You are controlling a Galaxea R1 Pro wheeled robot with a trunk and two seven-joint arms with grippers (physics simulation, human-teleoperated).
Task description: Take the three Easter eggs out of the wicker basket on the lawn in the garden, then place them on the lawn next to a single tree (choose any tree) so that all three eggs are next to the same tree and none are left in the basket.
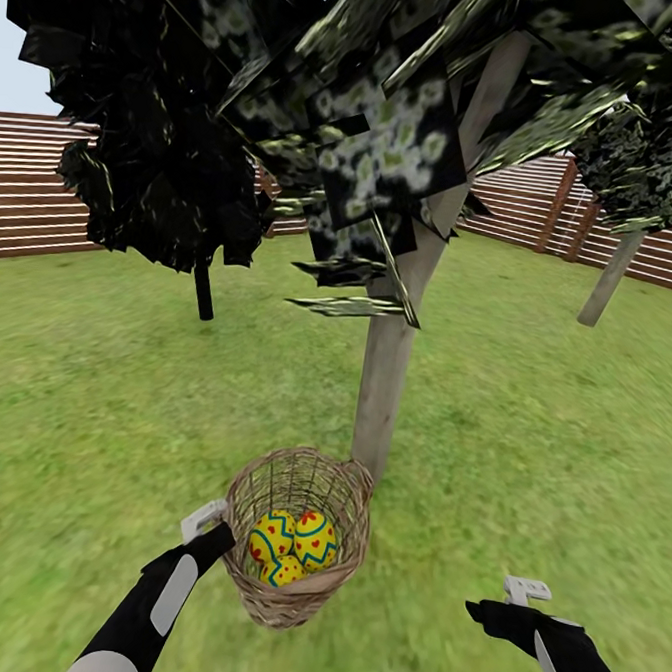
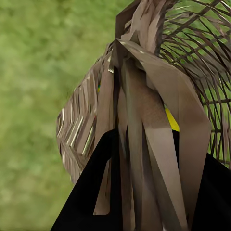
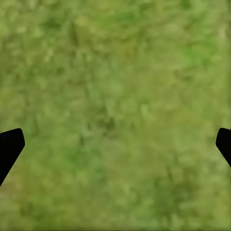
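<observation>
Nearest the head camera, the left gripper (image 1: 212, 528) was pinched on the braided rim of the wicker basket (image 1: 294, 584), whose woven strands sat clamped between the dark fingers (image 2: 82, 202) in the left wrist view; the basket appeared lifted, tilted, and held just beside the pale trunk of the tree (image 1: 388, 380), probably so the eggs could be unloaded there. All three Easter eggs (image 1: 291, 543) lay together inside it, touching one another. The right gripper (image 1: 523, 595) hung spread and empty over bare grass, seemingly kept free to pick the eggs out. Mottled green lawn (image 1: 531, 420) extended to a brown fence (image 1: 26, 184) of horizontal slats, with a dark thin-trunked tree (image 1: 204, 292) farther back.
</observation>
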